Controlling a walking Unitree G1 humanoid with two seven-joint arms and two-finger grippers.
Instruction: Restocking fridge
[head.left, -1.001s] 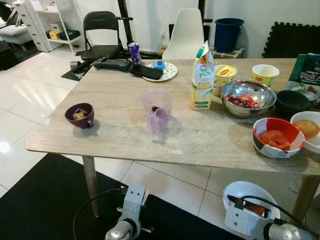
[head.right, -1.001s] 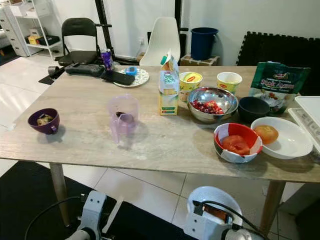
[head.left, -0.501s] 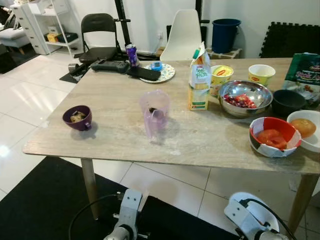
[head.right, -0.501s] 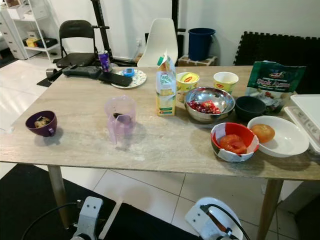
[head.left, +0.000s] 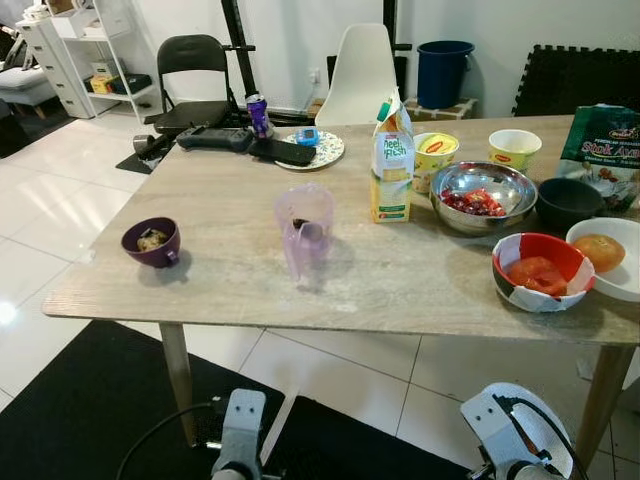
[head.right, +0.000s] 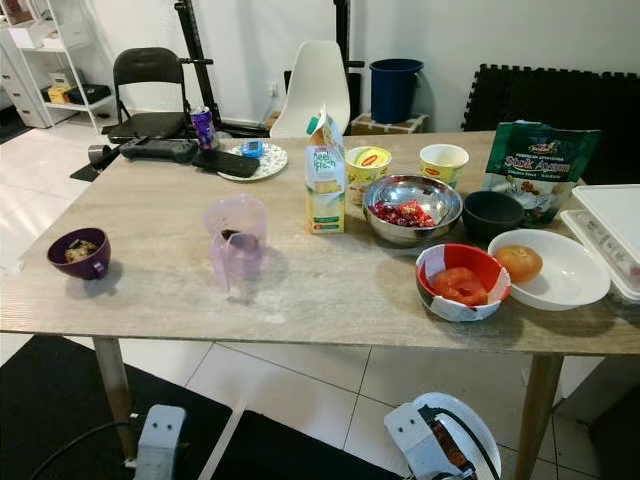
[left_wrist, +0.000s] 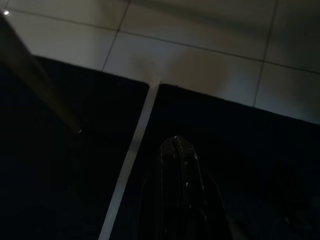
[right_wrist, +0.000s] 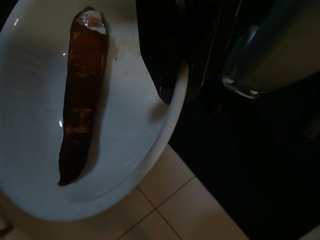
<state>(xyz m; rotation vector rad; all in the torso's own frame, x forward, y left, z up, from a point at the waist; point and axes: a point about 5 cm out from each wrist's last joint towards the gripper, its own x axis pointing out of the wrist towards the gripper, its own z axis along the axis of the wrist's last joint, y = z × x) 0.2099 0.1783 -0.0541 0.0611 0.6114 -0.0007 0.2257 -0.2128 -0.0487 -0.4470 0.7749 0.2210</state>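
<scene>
My right gripper (right_wrist: 169, 90) is shut on the rim of a white plate (right_wrist: 40, 165) held low in front of the table, above the floor. On the plate lies one long dark red-brown piece of food (right_wrist: 80, 95). The same plate (head.left: 535, 425) shows at the bottom right of the head views. My left gripper (left_wrist: 176, 150) hangs idle and shut over a black mat (left_wrist: 60, 190) and pale floor tiles. The wooden table (head.left: 230, 290) ahead carries a milk carton (head.left: 392, 160), a steel bowl (head.left: 483, 195) of red food and a red bowl (head.left: 541, 271) of tomatoes.
Also on the table: a purple cup (head.left: 152, 241), a translucent purple jug (head.left: 304, 228), a black bowl (head.left: 568, 200), two yellow cups (head.left: 514, 148), a green bag (head.left: 603, 140), a white plate with a bun (head.left: 606, 255). Chairs (head.left: 362, 72) stand behind the table.
The whole picture has shifted, so the camera has moved a little. Both wrists and the held plate now sit lower in the head views.
</scene>
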